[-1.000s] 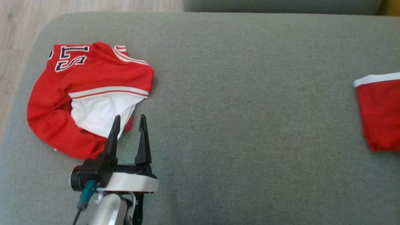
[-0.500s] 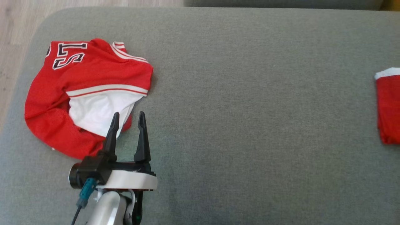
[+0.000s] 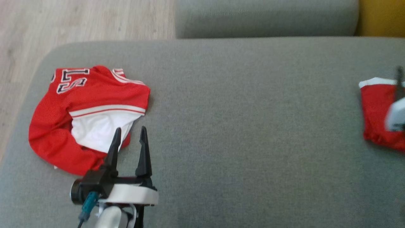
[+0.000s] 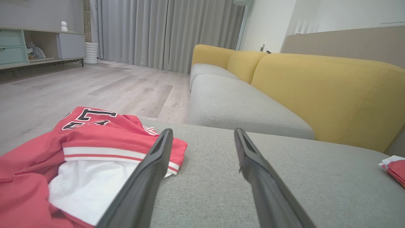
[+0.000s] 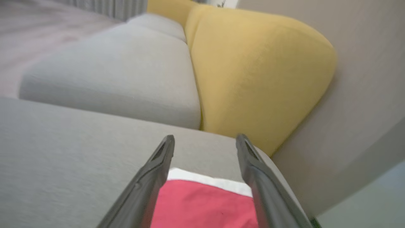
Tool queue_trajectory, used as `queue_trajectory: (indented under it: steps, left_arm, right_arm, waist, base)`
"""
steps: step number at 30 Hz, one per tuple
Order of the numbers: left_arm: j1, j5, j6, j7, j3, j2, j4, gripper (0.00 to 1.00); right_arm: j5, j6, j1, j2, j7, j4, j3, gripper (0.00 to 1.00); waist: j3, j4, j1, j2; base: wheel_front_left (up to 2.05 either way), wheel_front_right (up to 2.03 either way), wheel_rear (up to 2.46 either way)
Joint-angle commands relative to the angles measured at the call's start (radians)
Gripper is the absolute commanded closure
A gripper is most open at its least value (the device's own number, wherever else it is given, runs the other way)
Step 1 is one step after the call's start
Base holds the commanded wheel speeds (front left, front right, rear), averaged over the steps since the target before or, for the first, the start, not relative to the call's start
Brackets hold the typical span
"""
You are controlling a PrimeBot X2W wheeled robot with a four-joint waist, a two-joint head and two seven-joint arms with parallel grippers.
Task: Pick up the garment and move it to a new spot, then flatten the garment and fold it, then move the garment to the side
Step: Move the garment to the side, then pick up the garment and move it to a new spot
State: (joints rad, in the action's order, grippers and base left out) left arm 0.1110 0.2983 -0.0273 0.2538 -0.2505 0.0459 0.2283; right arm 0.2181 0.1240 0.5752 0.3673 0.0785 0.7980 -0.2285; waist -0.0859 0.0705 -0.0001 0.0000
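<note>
The left gripper [image 3: 130, 129] is hanging low over the near edge of the cushion [image 3: 237, 133], its jaws standing wide apart and gripping nothing. In the head view its left finger is overlapping the white lining of the jersey [image 3: 95, 91], though I cannot tell whether it is touching the cloth. The jersey is lying crumpled at the cushion's left end, red bunched over white, its lettering turned toward the far-left corner (nothing about it is flat or folded). The left arm is probably waiting here because it is the nearer one to this heap.

Well apart, at the cushion's right end, the garment [image 5: 202, 205] is lying as a compact red piece with a white band along its far edge, looking folded and set aside. The right gripper [image 5: 205, 139] is hovering just above it, jaws spread and empty, with cloth showing between the fingers but not pinched. This is reading as a release, so the move-to-the-side step is looking done, or nearly so.

Beyond the cushion, a second grey seat [image 3: 265, 19] is running away beside a yellow backrest [image 4: 316, 88], with pale wood floor [image 3: 79, 22] lying to the left.
</note>
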Motion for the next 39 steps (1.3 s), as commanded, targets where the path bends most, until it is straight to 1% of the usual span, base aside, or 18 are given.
queue_trajectory:
  steps: [1,3,5,8,10,11,12,15,18,22,27,39]
  left_arm:
    - [0.012,-0.011,-0.002,0.008,0.046,0.004,-0.029,0.00]
    - [0.002,-0.014,-0.003,0.008,0.056,0.004,-0.032,0.00]
    - [-0.008,-0.019,-0.005,0.008,0.065,0.004,-0.037,0.00]
    - [-0.027,-0.023,-0.005,0.008,0.070,0.004,-0.042,0.00]
    - [-0.039,-0.022,-0.006,0.008,0.073,0.004,-0.045,0.00]
    - [-0.045,-0.022,-0.007,0.008,0.076,0.004,-0.048,0.00]
    - [-0.045,-0.022,-0.007,0.008,0.076,0.004,-0.048,0.00]
    - [-0.059,-0.020,-0.008,0.008,0.084,0.004,-0.055,0.00]
    - [-0.073,-0.017,-0.008,0.008,0.093,0.004,-0.058,0.00]
    - [-0.089,-0.024,-0.005,0.008,0.100,0.004,-0.054,0.00]
    - [-0.095,-0.029,-0.005,0.008,0.108,0.004,-0.055,0.00]
    - [-0.097,-0.029,-0.006,0.008,0.108,0.004,-0.054,0.00]
  right_arm:
    - [-0.016,0.007,-0.015,-0.060,0.031,-0.096,0.004,0.00]
    - [-0.041,0.007,-0.033,-0.139,0.050,-0.172,0.008,0.00]
    - [-0.093,0.007,-0.063,-0.215,0.071,-0.249,0.026,0.00]
    - [-0.185,0.007,-0.137,-0.283,0.097,-0.361,0.078,0.00]
    - [-0.245,0.007,-0.197,-0.306,0.105,-0.424,0.121,0.00]
    - [-0.276,0.007,-0.228,-0.311,0.114,-0.452,0.140,0.00]
    - [-0.276,0.007,-0.228,-0.311,0.114,-0.452,0.140,0.00]
    - [-0.345,0.007,-0.313,-0.316,0.144,-0.500,0.205,0.00]
    - [-0.405,0.007,-0.398,-0.317,0.170,-0.519,0.262,0.00]
    - [-0.431,0.007,-0.494,-0.317,0.182,-0.541,0.311,0.00]
    - [-0.411,0.007,-0.575,-0.317,0.183,-0.588,0.317,0.00]
    - [-0.417,0.007,-0.581,-0.317,0.183,-0.601,0.303,0.00]
  waist:
    - [0.043,-0.009,0.0001,0.0000]
    - [0.060,-0.011,0.0001,0.0000]
    - [0.078,-0.011,0.0001,0.0000]
    - [0.100,-0.010,0.0001,0.0000]
    - [0.108,-0.009,0.0001,0.0000]
    - [0.110,-0.009,0.0001,0.0000]
    - [0.110,-0.009,0.0001,0.0000]
    - [0.114,-0.007,0.0001,0.0000]
    - [0.118,-0.001,0.0001,0.0000]
    - [0.116,0.005,0.0001,0.0000]
    - [0.112,0.007,0.0001,0.0000]
    - [0.117,0.004,0.0001,0.0000]
  base:
    - [0.00,0.00,0.00]
    - [0.00,0.00,0.00]
    - [0.00,0.00,0.00]
    - [0.00,0.00,0.00]
    - [0.00,0.00,0.00]
    - [0.00,0.00,0.00]
    - [0.00,0.00,0.00]
    - [0.00,0.00,0.00]
    - [0.00,0.00,0.00]
    - [0.00,0.00,0.00]
    - [0.00,0.00,0.00]
    - [0.00,0.00,0.00]
